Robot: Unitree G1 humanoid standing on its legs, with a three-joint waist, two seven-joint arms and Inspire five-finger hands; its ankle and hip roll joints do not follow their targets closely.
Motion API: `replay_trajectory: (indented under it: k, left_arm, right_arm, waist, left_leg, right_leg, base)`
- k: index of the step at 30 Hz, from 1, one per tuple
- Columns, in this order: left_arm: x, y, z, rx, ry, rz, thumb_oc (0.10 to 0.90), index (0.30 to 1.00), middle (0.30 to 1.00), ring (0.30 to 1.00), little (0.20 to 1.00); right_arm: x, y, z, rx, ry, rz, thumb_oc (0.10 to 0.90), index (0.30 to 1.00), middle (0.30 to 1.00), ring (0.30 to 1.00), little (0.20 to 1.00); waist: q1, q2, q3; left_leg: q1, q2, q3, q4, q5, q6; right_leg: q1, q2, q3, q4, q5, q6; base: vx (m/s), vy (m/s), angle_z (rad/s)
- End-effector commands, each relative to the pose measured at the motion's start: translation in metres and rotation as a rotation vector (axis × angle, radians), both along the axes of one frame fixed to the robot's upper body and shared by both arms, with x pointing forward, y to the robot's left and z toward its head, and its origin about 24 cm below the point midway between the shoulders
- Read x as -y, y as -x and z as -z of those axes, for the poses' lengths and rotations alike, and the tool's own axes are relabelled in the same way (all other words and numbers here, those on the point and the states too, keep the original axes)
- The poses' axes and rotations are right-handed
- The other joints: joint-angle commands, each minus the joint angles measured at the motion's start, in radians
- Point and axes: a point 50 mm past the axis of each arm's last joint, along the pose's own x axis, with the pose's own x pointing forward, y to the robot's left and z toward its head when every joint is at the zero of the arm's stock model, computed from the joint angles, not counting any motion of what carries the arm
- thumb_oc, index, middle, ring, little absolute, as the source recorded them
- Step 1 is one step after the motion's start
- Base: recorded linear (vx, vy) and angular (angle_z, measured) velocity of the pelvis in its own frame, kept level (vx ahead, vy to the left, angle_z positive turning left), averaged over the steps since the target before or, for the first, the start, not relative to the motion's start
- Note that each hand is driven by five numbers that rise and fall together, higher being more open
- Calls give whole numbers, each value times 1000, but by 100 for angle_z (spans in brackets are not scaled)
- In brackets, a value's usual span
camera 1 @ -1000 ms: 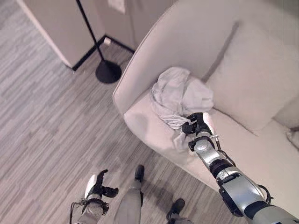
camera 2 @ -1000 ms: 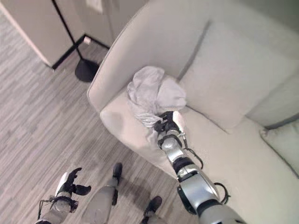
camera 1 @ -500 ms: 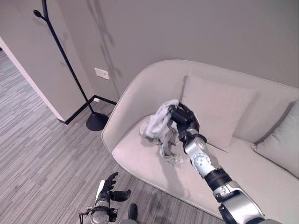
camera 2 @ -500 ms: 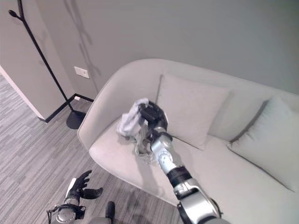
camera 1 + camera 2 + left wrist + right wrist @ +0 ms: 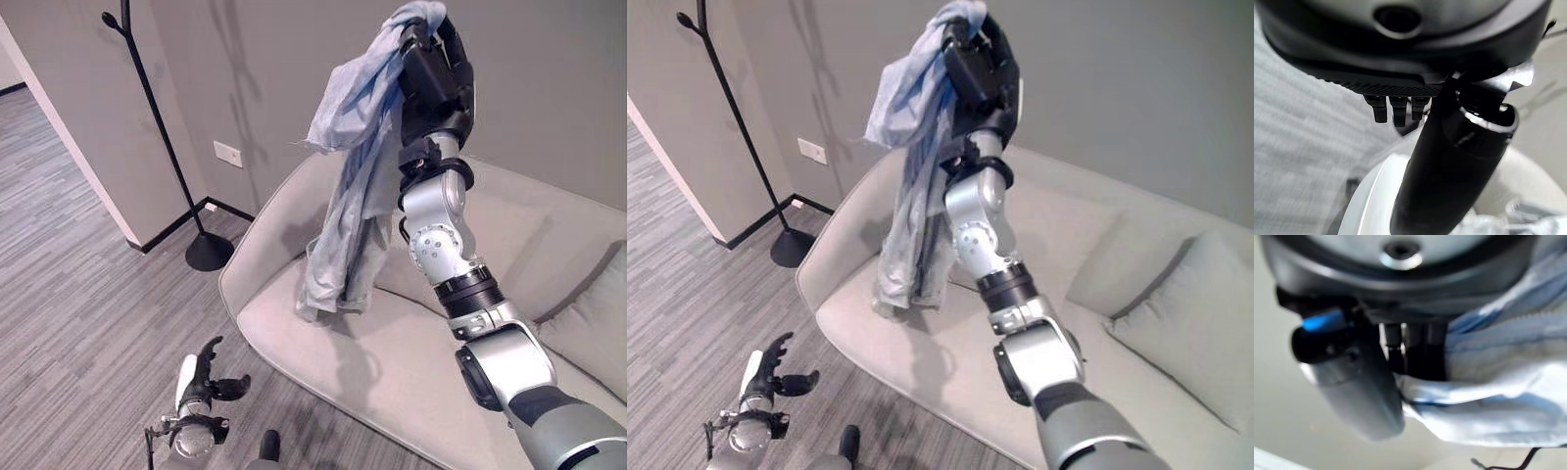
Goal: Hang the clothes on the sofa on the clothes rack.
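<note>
- One pale blue garment point(image 5: 348, 186) hangs in the air above the left end of the sofa point(image 5: 392, 362), bunched at its top in the right robot hand point(image 5: 436, 69) and trailing down in long folds.
- The garment's lower hem reaches down to just above the seat cushion near the sofa's left arm; whether it touches the seat cannot be told.
- The right robot hand is raised high, its arm stretched steeply upward from the lower right, the wrist well above the sofa's backrest and in front of the grey wall point(image 5: 549, 88).
- In the right wrist view the fingers point(image 5: 1415, 350) are curled into the cloth and the thumb point(image 5: 1352, 382) presses against it, so the hand is clamped on the garment.
- One sofa stands along the wall, light beige, with a rounded left end.
- Two cushions point(image 5: 1185, 313) lean against its backrest, one partly behind the raised arm and one toward the right end.
- One clothes rack point(image 5: 162, 137), a thin black pole on a round black base, stands on the floor point(image 5: 78, 294) to the left of the sofa, close to the wall corner, well apart from the garment.
- The left robot hand point(image 5: 201, 382) hangs low over the grey striped floor in front of the sofa, fingers spread and relaxed, holding nothing.
</note>
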Motion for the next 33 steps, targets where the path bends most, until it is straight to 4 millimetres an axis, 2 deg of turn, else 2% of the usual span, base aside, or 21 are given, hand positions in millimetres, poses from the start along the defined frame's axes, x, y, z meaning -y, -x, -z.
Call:
replay_trajectory:
  k: [1,5,6,7,12,14,16,17,18,19,21,22,24,26,27,28,29,30,32,33]
  left_arm:
    - [-9,-45,-58,349,-191,9,800,900,900,900,900]
    - [-16,-58,-87,510,-297,-31,800,900,900,900,900]
    - [-16,-58,-87,510,-297,-31,800,900,900,900,900]
    - [-16,-67,-107,612,-319,-40,800,900,900,900,900]
    - [-2,-78,-119,686,-221,-41,800,900,900,900,900]
    - [9,-82,-118,692,-158,-17,800,900,900,900,900]
    - [39,-87,-113,685,59,45,800,900,900,900,900]
    - [47,-89,-113,682,110,71,800,900,900,900,900]
    - [67,-91,-112,669,287,129,800,900,900,900,900]
    - [85,-91,-111,639,393,212,800,900,900,900,900]
    - [101,-91,-106,591,359,312,800,900,900,900,900]
    - [108,-91,-96,533,316,335,800,900,900,900,900]
    - [121,-105,-77,429,133,359,800,900,900,900,900]
    - [122,-110,-76,418,86,356,800,900,900,900,900]
    - [120,-124,-80,436,-50,316,800,900,900,900,900]
    - [116,-130,-81,433,-103,286,800,900,900,900,900]
    - [109,-134,-80,423,-143,234,584,575,575,575,575]
    - [101,-138,-82,425,-175,191,400,300,300,300,300]
    - [87,-143,-84,417,-221,128,400,300,300,300,300]
    - [70,-145,-87,421,-228,30,400,300,300,300,300]
  right_arm:
    - [-1,44,-89,453,27,15,400,300,300,300,300]
    - [-6,55,-91,520,73,-17,400,300,300,300,300]
    - [-6,55,-91,520,73,-17,400,300,300,300,300]
    - [-12,60,-91,549,107,-43,400,300,300,300,300]
    - [-27,68,-92,583,112,-121,400,300,300,300,300]
    - [-31,72,-95,601,102,-142,400,300,300,300,300]
    - [-42,78,-102,631,107,-181,400,300,300,300,300]
    - [-44,79,-103,637,107,-191,400,300,300,300,300]
    - [-50,81,-106,645,109,-209,400,300,300,300,300]
    - [-56,82,-107,646,105,-232,400,300,300,300,300]
    - [-63,84,-112,652,74,-265,400,300,300,300,300]
    - [-66,88,-113,664,45,-296,400,300,300,300,300]
    - [-68,107,-117,751,-45,-400,400,300,300,300,300]
    - [-67,113,-116,778,-54,-415,400,300,300,300,300]
    - [-61,124,-112,835,-84,-444,400,300,300,300,300]
    - [-60,128,-110,854,-85,-450,400,300,300,300,300]
    - [-58,134,-108,883,-89,-464,400,300,300,300,300]
    - [-55,137,-107,901,-91,-468,400,300,300,300,300]
    - [-53,141,-104,921,-74,-468,400,300,300,300,300]
    - [-51,143,-101,925,-65,-465,400,300,300,300,300]
  waist:
    - [7,-17,-92]
    - [-13,-17,-97]
    - [-13,-17,-97]
    - [-26,-18,-100]
    - [-52,-20,-105]
    - [-61,-22,-106]
    - [-74,-31,-106]
    - [-77,-33,-108]
    - [-83,-37,-106]
    - [-88,-40,-105]
    - [-97,-45,-107]
    - [-106,-50,-110]
    - [-136,-58,-117]
    - [-145,-58,-120]
    - [-170,-57,-125]
    - [-180,-57,-128]
    - [-192,-57,-129]
    - [-204,-57,-131]
    - [-219,-53,-135]
    - [-224,-52,-136]
  left_leg:
    - [4,6,-49,17,-112,-19]
    - [7,6,-42,16,-116,-21]
    - [7,6,-42,16,-116,-21]
    - [7,5,-36,14,-113,-21]
    - [17,10,-23,14,-121,-23]
    - [20,10,-20,14,-122,-23]
    - [21,11,-13,14,-121,-21]
    - [17,11,-12,12,-117,-20]
    - [20,13,-9,13,-118,-18]
    - [20,14,-7,13,-119,-18]
    - [21,16,-4,12,-121,-16]
    - [23,18,-1,12,-122,-17]
    - [32,20,11,13,-130,-20]
    - [29,19,13,11,-126,-19]
    - [32,19,21,9,-129,-20]
    - [34,19,25,9,-130,-20]
    - [36,20,32,8,-131,-21]
    - [38,21,38,8,-132,-21]
    - [44,23,54,8,-136,-21]
    - [50,27,69,9,-138,-21]
  right_leg:
    - [-32,-9,-37,25,-43,0]
    - [-35,-10,-33,26,-43,1]
    - [-35,-10,-33,26,-43,1]
    - [-41,-13,-31,25,-36,2]
    - [-39,-13,-17,22,-35,1]
    - [-39,-12,-13,22,-34,1]
    - [-41,-10,-5,21,-33,0]
    - [-45,-11,-4,21,-29,-1]
    - [-45,-10,-1,21,-29,-1]
    - [-46,-9,3,22,-28,-2]
    - [-51,-9,10,20,-26,-1]
    - [-53,-8,16,21,-25,-1]
    - [-51,-6,29,21,-29,0]
    - [-57,-6,31,22,-27,0]
    - [-63,-6,40,24,-26,2]
    - [-66,-7,45,25,-24,3]
    - [-70,-8,52,24,-21,5]
    - [-76,-7,60,25,-19,7]
    - [-86,-9,76,25,-14,10]
    - [-91,-9,90,25,-10,12]
  base:
    - [0,0,0]
    - [-1,0,-1]
    - [-11,0,-4]
    - [-1,-7,-7]
    - [4,1,-9]
    - [8,-6,-11]
    - [-6,-7,-6]
    - [-12,-8,-5]
    - [-17,-8,-8]
    - [-8,-14,-15]
    - [-13,0,-20]
    - [-5,13,-14]
    - [27,15,-4]
    - [18,20,-13]
    - [27,27,-20]
    - [20,25,-20]
    - [13,16,-5]
    - [6,17,-6]
    - [9,26,-37]
    - [22,26,-60]
